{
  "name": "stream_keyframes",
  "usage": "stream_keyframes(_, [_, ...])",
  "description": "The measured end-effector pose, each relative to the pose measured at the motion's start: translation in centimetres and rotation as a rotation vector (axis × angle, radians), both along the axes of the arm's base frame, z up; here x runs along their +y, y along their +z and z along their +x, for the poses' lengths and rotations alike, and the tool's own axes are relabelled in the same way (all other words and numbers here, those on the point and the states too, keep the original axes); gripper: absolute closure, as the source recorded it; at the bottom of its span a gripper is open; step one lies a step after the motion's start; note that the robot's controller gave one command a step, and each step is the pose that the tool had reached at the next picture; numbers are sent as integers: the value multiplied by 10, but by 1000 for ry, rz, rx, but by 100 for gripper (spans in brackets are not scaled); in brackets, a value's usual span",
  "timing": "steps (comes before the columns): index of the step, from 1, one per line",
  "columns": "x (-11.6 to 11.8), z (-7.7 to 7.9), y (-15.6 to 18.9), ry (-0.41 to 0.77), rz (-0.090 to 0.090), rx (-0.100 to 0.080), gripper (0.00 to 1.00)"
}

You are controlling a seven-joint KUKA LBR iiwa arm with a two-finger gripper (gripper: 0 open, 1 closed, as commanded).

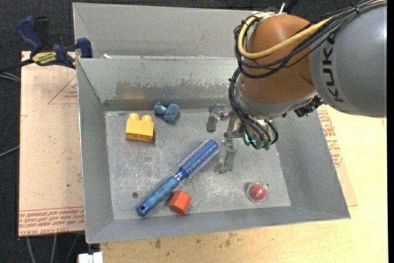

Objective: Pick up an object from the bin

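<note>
Seeing, left to right: yellow block (140,127), blue hairbrush (178,175) lying diagonal mid-floor of the bin (92,151) with a red cube (180,201) beside its handle, then gripper (220,140) just beside the bristle head, spread, pinching nothing. Judging the hairbrush light, stiff plastic with springy, slippery bristles; better to pinch across the narrow handle than the head.

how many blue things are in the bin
2. A blue hairbrush lies diagonally across the floor of the bin; a small blue piece sits by the back wall, right of the yellow block. The arm may hide more.
</note>
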State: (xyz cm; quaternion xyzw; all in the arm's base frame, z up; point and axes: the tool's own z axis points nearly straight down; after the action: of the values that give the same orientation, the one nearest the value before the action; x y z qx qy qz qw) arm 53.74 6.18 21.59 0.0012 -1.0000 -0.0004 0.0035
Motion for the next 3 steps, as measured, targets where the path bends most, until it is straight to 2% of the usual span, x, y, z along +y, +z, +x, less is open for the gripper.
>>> stream_keyframes(1, [8, 12, -91, 86, 0, 0, 0])
stream_keyframes(2, [17, 19, -148, 460, 3, -5, 0])
stream_keyframes(3, [17, 20, -147, 458, 3, -7, 100])
